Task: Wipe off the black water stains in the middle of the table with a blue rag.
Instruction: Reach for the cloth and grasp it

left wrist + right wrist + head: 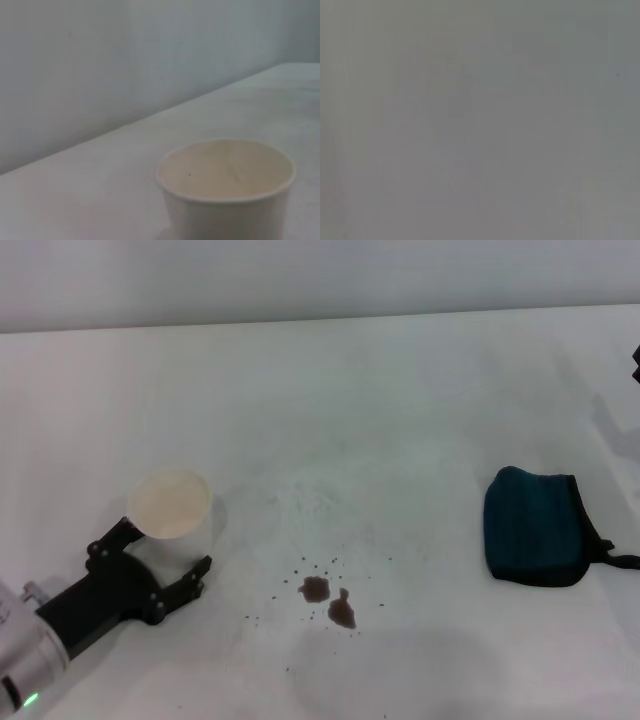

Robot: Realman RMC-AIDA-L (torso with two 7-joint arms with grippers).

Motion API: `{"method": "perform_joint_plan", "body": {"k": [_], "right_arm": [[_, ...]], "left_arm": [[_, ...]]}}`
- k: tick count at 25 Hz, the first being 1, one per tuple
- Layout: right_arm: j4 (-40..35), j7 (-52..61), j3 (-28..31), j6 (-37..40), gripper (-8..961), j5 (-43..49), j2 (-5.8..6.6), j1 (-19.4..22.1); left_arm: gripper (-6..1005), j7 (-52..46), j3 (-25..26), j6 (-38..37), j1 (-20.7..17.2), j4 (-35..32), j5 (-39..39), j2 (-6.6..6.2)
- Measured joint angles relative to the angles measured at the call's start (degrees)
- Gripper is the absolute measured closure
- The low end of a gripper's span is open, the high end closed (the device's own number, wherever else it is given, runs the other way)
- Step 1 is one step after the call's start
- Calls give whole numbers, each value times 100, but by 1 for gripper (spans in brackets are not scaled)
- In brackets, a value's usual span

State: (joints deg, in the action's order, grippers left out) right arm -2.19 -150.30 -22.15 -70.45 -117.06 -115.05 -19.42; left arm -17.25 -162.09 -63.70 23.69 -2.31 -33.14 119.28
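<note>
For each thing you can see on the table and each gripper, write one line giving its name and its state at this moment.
paper cup: upright, looks empty, standing between the open fingers.
left gripper: open around the cup, at the table's left.
black water stains: two blotches, unwiped, in the middle.
blue rag: lying bunched at the right, untouched.
table: white, stained in the middle.
right gripper: just its tip in view at the right edge.

Obstacles, left side: white paper cup (173, 508), upright, standing between the spread fingers of the left tool (158, 558), which closes off the near-left corner of the worktop (380, 390). Open passage: bare worktop between the black water stains (328, 600) and the blue rag (532, 526), also across the whole far half.
</note>
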Motion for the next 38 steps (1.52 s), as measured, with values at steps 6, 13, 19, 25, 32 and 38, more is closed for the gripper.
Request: {"method": "perform_joint_plan", "body": {"k": [6,13,19,25,32,38], "right_arm": [[0,0,16,0,80,-1,0,11],[-8,2,6,-6,81,-1,0,45],[-21,358,-11,-236,82,1,18,109],[-840,2641,-603,-1,83,13,59,359],[-3152,6949,-2159,1191,102,1392,222,592],[-4766,10531,-2392,508,106,4390,626,254]], "left_arm": [[122,291,-13,-331,-352,-15,-263,-18],[121,548,-11,-1078,-844,-16,-820,-20],[121,595,-8,-1533,-1262,19,-1472,-27],[122,592,-6,-1828,-1529,80,-2375,-42],[121,570,-7,-1948,-1476,231,-3015,-45],[122,580,-7,-1956,-1318,255,-3177,-56]]}}
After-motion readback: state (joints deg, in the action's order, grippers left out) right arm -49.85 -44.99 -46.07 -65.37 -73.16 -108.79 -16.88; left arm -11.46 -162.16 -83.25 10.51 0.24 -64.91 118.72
